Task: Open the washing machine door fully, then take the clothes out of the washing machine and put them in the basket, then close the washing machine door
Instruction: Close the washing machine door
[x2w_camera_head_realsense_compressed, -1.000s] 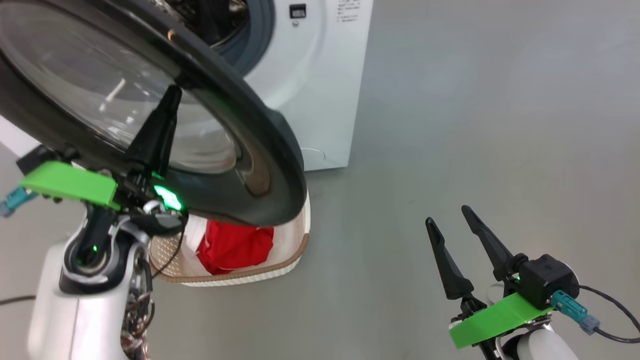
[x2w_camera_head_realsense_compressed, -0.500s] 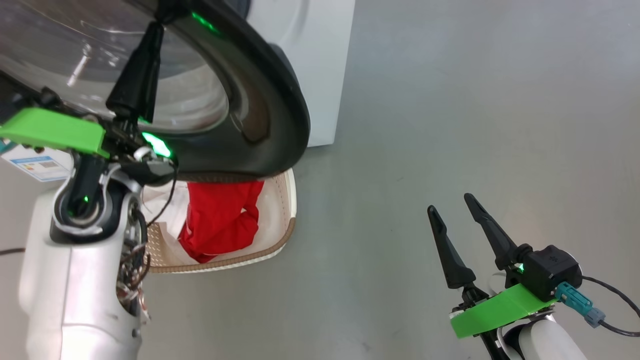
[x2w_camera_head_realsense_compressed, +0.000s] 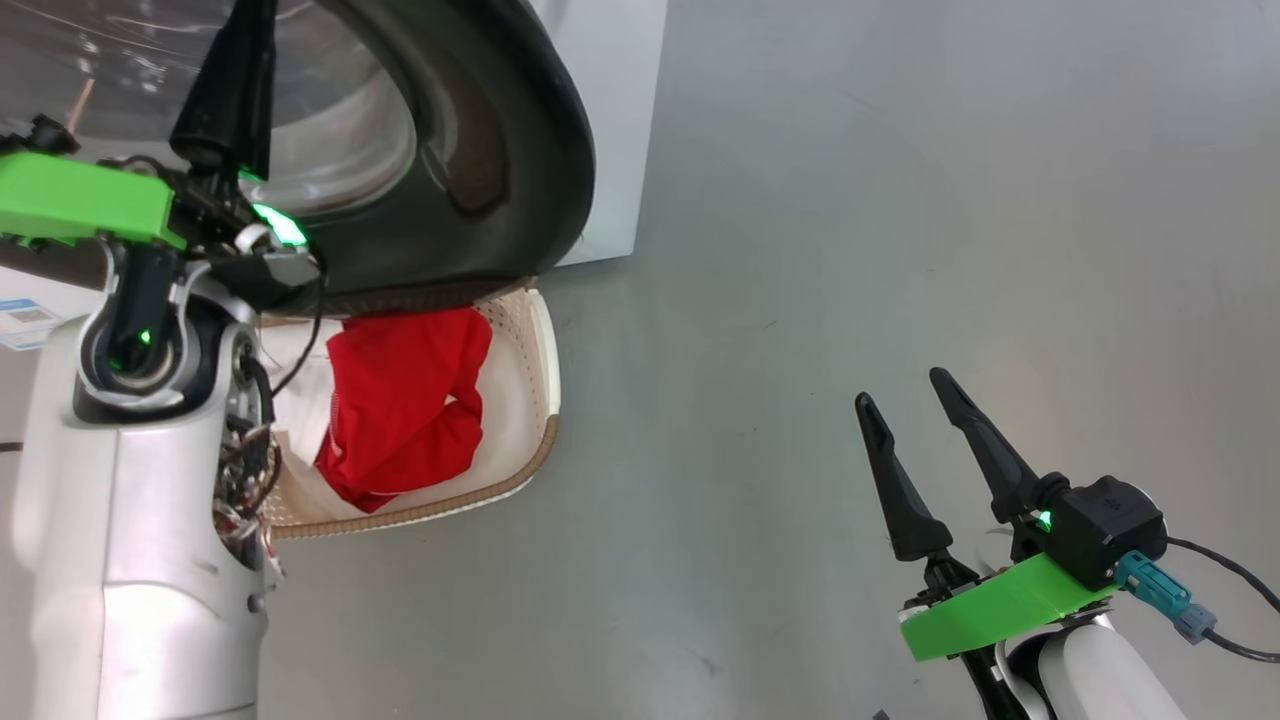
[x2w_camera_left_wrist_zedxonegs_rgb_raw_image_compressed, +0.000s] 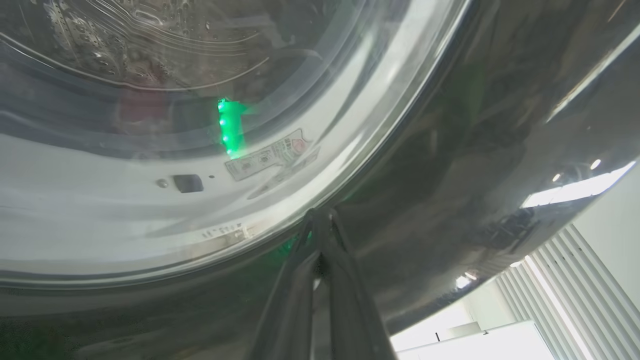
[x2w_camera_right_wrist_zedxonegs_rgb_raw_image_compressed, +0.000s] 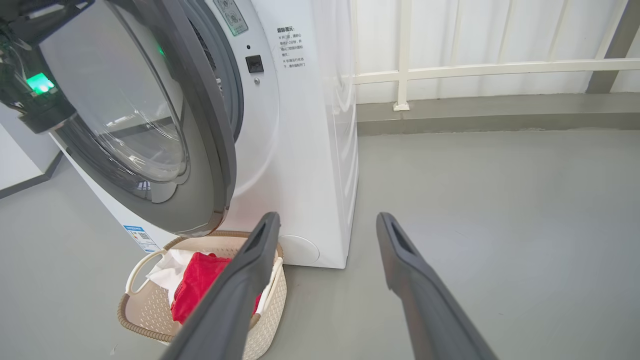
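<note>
Red clothes (x2w_camera_head_realsense_compressed: 400, 400) lie heaped in the basket (x2w_camera_head_realsense_compressed: 520, 380), with white fabric showing beside the red. We see the basket standing on the grey floor (x2w_camera_head_realsense_compressed: 850, 200) just in front of the washing machine (x2w_camera_right_wrist_zedxonegs_rgb_raw_image_compressed: 310, 165), at its lower front; whether the two touch we cannot tell. Above the basket hangs the washing machine door (x2w_camera_head_realsense_compressed: 500, 150), swung partway out from the washing machine's front, its lower edge directly over the basket's brown rim. Our left gripper (x2w_camera_left_wrist_zedxonegs_rgb_raw_image_compressed: 319, 222) is closed tight, its two dark fingers pressed together with nothing between them. Their tips rest against the door's outer face, right where the clear glass meets the glossy black frame. Through that glass we make out the perforated steel drum inside the washing machine; what lies in it we cannot tell. Our right gripper (x2w_camera_head_realsense_compressed: 901, 388) stands spread wide and empty, fingers pointing toward the washing machine's front. It hangs well apart from the washing machine, off to our right of it, above bare floor.
</note>
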